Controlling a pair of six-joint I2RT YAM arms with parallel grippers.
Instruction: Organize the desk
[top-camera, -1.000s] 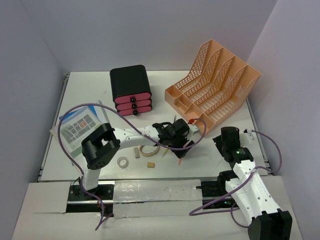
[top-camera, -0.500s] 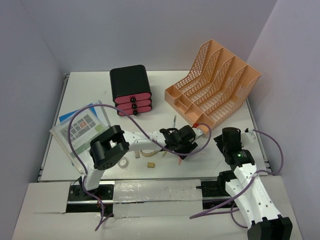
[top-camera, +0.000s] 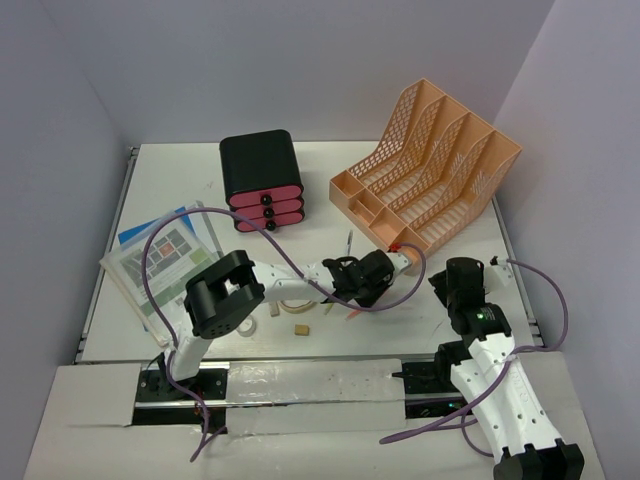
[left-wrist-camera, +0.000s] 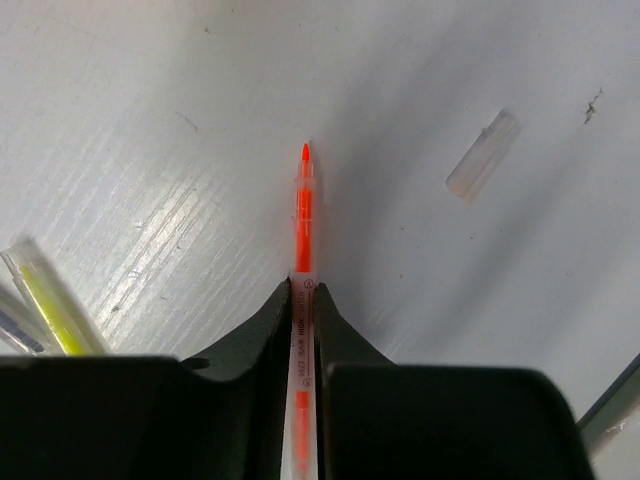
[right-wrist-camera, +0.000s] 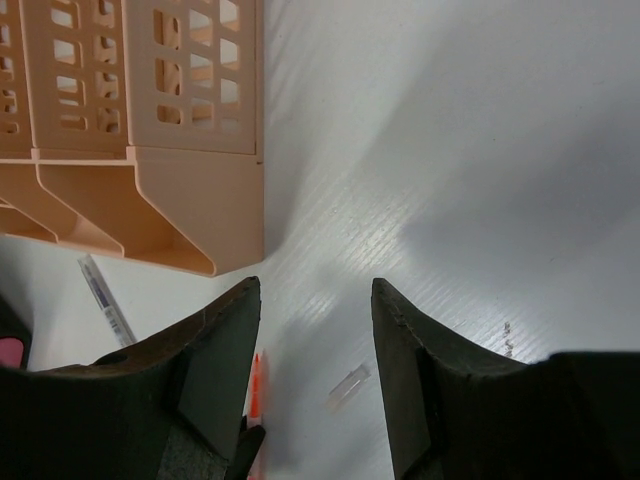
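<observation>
Left jaws: clenched on the pen (left-wrist-camera: 303, 215), its tip bare.
Right jaws: released, empty, above the cap (left-wrist-camera: 481, 155) by the rack (right-wrist-camera: 190, 120).
Worktop (left-wrist-camera: 150, 120): spread beneath both arms.
Care: we'd hold the pen level so its tip clears the worktop.

File rack (top-camera: 430, 170), near corner: the left gripper (left-wrist-camera: 302, 295), clamped on an orange pen (left-wrist-camera: 303, 215), crowds the front edge.
Right of that corner: bare desk (right-wrist-camera: 450, 150) under the right gripper's (right-wrist-camera: 315, 290) spread jaws; only a clear cap (right-wrist-camera: 347, 388) lies there.
Left of rack: a slim bare strip, then the drawer box (top-camera: 262, 180).
Farther left, nearer: tape roll (top-camera: 245, 323), eraser (top-camera: 300, 327), papers (top-camera: 160, 255).
</observation>
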